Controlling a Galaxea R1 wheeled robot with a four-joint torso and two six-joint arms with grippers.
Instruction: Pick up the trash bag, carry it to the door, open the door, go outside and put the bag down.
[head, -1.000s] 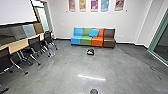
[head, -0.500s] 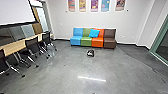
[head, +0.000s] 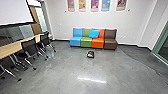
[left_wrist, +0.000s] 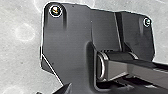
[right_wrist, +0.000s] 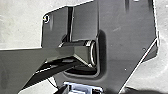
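1. At the wrists, I cannot tell whether either tool is wide or narrow; closing one on guesswork could miss.
2. What looks like the trash bag (head: 90, 54) sits on the floor (head: 62, 67) before the couch (head: 97, 43); a shallow pinch could let it slip or tear.
3. Driving too close could shove it, and veering left could clip the chairs (head: 29, 48).

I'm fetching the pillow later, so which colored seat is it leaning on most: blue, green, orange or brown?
The orange seat, third from the left, between green and brown; the pillow rests mainly against it.
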